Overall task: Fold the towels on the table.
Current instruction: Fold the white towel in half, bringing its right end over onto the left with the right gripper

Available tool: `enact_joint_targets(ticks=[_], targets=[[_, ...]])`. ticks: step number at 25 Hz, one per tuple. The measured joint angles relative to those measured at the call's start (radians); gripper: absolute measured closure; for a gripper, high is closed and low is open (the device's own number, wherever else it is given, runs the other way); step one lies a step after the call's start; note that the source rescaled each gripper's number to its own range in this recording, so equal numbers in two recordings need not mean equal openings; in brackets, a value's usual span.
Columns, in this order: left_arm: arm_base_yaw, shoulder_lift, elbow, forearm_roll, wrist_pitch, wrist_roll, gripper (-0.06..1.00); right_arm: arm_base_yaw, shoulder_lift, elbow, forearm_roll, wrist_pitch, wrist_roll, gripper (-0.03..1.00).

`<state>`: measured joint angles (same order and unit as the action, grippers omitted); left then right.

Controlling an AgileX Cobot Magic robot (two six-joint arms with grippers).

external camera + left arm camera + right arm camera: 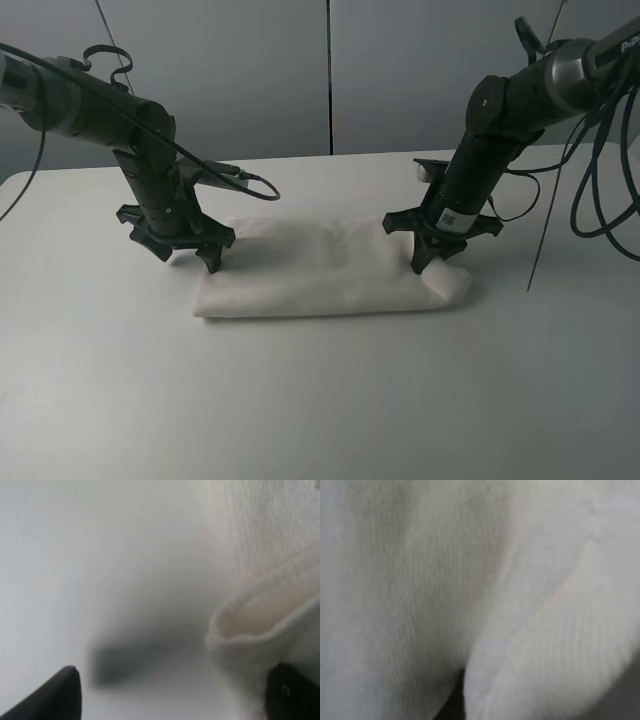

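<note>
The white towel (330,268) lies on the white table (320,400) as a long folded strip running left to right. Its label does not show. My left gripper (190,258) is open at the middle of the towel's left edge, low over the table. In the left wrist view (175,682) one finger is over bare table (75,555) and the other is at the towel's raised folded edge (260,625). My right gripper (422,264) stands on the towel's right end and looks shut on a fold of it. The right wrist view is filled with blurred towel (420,580).
Black cables (600,170) hang from the right arm over the table's back right. A cable loop (255,185) from the left arm hangs in the air near its wrist. A grey wall stands behind the table.
</note>
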<state>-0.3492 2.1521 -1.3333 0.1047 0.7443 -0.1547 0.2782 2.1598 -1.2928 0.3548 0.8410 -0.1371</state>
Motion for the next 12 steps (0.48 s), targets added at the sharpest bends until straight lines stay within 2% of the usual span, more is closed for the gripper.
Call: enact_joint_targets(ticks=[7,12], targets=[[0.0,0.0,-0.002,0.0,0.0,0.0,-0.01,0.0,-0.03,0.002,-0.011,0.0,-0.011,0.94],[0.0,0.0,-0.002,0.0,0.002,0.0,-0.01,0.0,-0.122,0.003,-0.052,0.01,0.027,0.94]])
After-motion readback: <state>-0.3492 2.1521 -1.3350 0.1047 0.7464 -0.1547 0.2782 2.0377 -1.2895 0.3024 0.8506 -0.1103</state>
